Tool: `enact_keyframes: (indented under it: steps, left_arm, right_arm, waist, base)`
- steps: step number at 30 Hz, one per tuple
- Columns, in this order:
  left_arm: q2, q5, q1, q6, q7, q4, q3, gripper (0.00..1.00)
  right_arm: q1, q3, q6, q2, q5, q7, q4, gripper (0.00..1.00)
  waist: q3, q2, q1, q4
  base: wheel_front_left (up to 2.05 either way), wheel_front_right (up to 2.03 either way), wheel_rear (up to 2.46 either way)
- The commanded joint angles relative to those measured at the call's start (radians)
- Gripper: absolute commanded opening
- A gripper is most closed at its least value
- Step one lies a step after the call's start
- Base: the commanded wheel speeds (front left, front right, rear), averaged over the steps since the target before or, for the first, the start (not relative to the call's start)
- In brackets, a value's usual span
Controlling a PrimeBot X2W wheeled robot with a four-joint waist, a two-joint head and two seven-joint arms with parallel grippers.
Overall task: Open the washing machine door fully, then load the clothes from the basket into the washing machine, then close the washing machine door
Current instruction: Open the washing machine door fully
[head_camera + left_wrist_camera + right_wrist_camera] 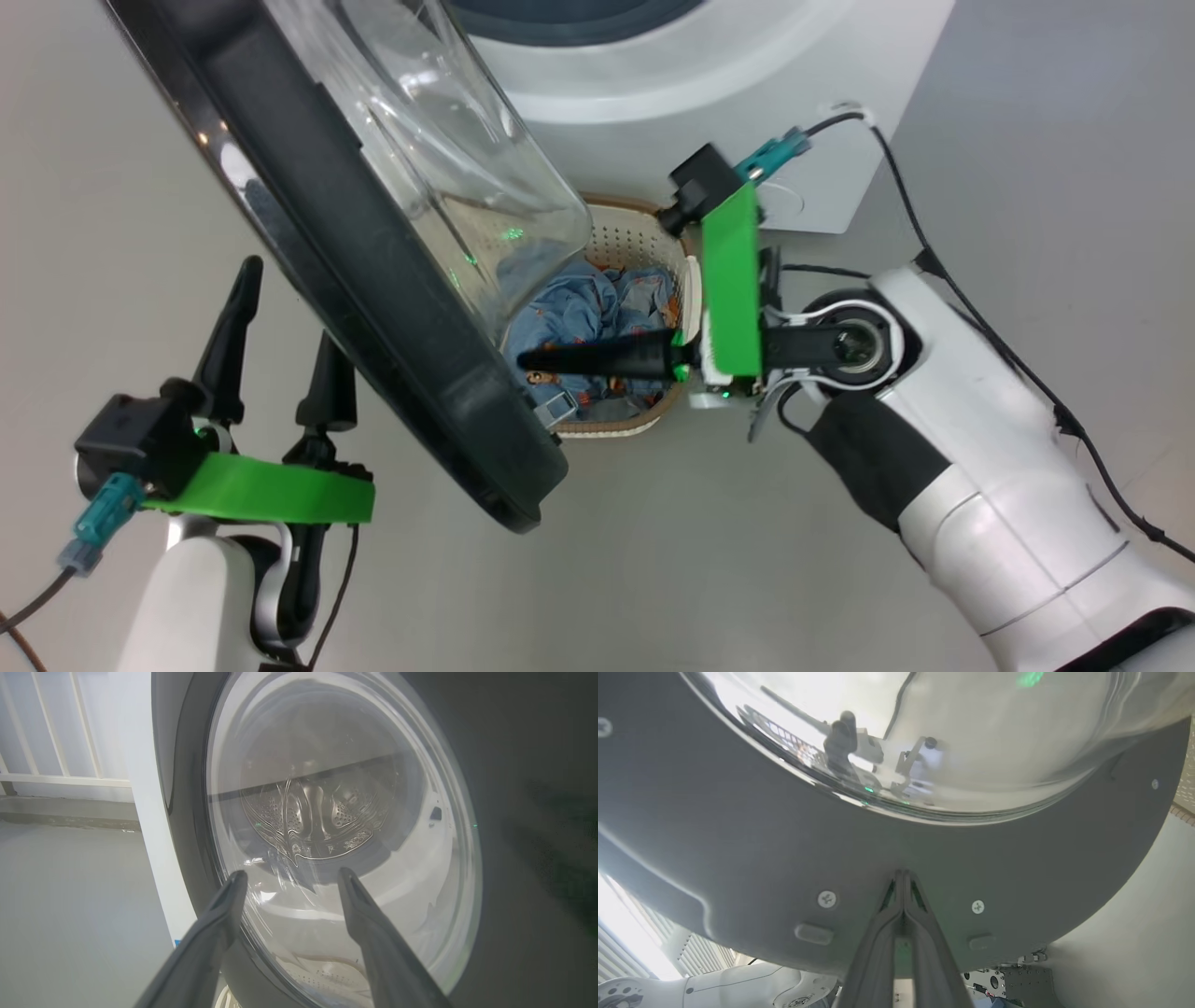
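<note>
- Right pincer (527, 359), fingers pressed together, reaches over the basket (627, 241) to the door (392, 317).
- Left pincer (289, 308) gapes wide beside the door.
- Blue clothes (597, 303) lie in the basket.

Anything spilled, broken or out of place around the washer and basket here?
Nothing spilled or damaged. The clothes lie inside the basket, upright before the washing machine. The washing machine door stands part open, overhanging the basket, with the shut right pincer at its inner rim: mid-task, not a fault.
</note>
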Motion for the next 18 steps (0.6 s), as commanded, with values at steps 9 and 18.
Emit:
enact_keyframes:
  steps: [9,18]
  left_arm:
    - [0.058,0.026,0.070,-0.002,-0.006,-0.017,0.087,1.00]
    - [0.066,0.034,0.143,-0.002,-0.006,-0.023,0.096,1.00]
  right_arm:
    - [0.097,-0.043,0.002,-0.030,0.057,-0.061,-0.068,0.00]
    - [0.200,-0.059,0.002,-0.073,0.121,-0.111,-0.123,0.00]
  waist:
    - [-0.088,0.0000,0.0000,-0.063]
    - [-0.157,0.0000,0.0000,-0.085]
  base:
    - [0.00,0.00,0.00]
    - [0.00,0.00,0.00]
